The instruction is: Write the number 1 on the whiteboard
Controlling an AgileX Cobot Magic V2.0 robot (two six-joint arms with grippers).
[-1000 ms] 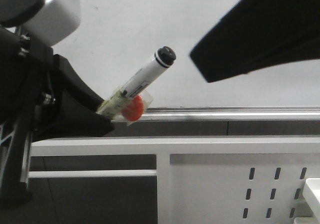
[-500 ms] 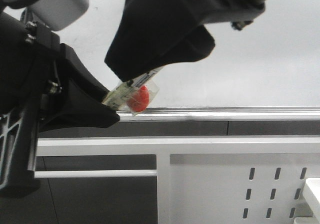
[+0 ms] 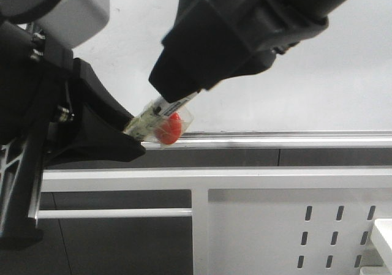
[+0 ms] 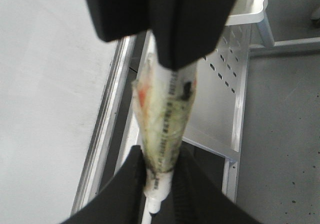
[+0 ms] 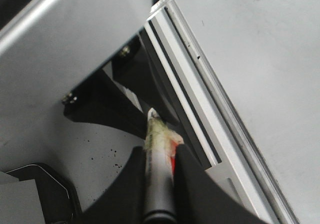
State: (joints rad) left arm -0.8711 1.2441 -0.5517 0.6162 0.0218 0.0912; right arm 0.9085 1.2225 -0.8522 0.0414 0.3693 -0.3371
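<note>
Both end effectors clamped on marker [image 3: 160, 117], left end effector [image 3: 125, 137], right end effector [image 3: 177, 94], whiteboard [image 3: 318, 79] behind, perforated frame [image 3: 275, 226] below

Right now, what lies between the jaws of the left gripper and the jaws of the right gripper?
A white marker wrapped in clear tape, with a red spot, spans them; the left wrist view shows it best.

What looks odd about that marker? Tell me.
The marker, held by the left hand and right hand at opposite ends, is wrapped in yellowed, crinkled tape with a red blob stuck on. No stroke shows on the whiteboard.
</note>
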